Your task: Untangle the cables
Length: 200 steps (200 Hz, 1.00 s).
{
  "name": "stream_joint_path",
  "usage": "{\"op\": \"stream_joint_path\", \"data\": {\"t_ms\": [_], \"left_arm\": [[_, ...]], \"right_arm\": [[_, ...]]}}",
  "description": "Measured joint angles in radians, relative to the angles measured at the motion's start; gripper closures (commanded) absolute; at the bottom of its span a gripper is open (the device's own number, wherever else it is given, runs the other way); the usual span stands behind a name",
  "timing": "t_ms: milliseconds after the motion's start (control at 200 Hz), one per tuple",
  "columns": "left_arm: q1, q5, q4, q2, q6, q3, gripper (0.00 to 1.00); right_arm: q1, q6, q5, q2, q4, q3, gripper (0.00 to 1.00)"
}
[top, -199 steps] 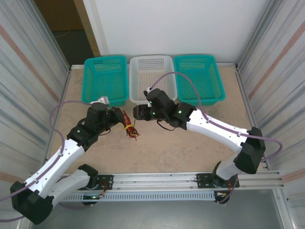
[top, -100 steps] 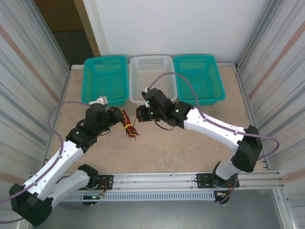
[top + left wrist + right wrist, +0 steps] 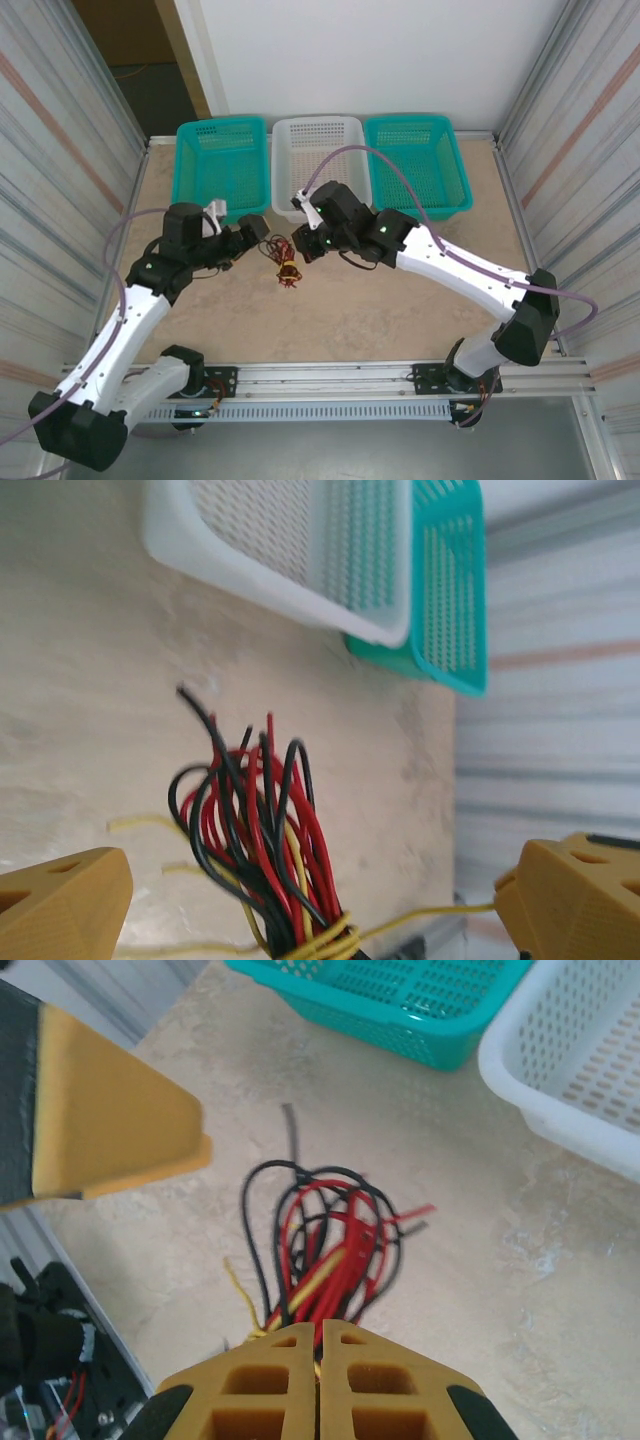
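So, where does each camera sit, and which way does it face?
Top external: above and behind, facing down on the beige table; both arms show.
Left wrist: looks through the open left tool at the red, black and yellow wire bundle.
Right wrist: looks past the shut right tool gripping that bundle.
All share the bundle.

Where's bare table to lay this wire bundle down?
Widest bare table lies between the cables and the front rail. A smaller patch fronts the right teal basket. Crowded: before the white basket, where the open left claw and the right claw, shut on the cables, meet.
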Motion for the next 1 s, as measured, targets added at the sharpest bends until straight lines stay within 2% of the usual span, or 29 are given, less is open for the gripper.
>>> {"op": "stream_joint_path", "data": {"t_ms": [130, 351, 616, 1002], "left_arm": [[0.0, 0.117, 0.01, 0.079, 0.0, -0.001, 0.01], [0.0, 0.211, -0.004, 0.167, 0.011, -0.023, 0.01], [0.018, 0.228, -0.099, 0.202, 0.081, -0.039, 0.01], [0.038, 0.248, -0.163, 0.219, 0.107, -0.088, 0.01]], "right_arm": [[0.028, -0.079, -0.005, 0.0, -0.013, 0.01, 1.0], [0.1, -0.168, 0.002, 0.003, -0.045, 0.034, 1.0], [0.154, -0.241, 0.054, 0.05, -0.08, 0.071, 1.0], [0.196, -0.286, 0.128, 0.071, -0.091, 0.074, 1.0]]}}
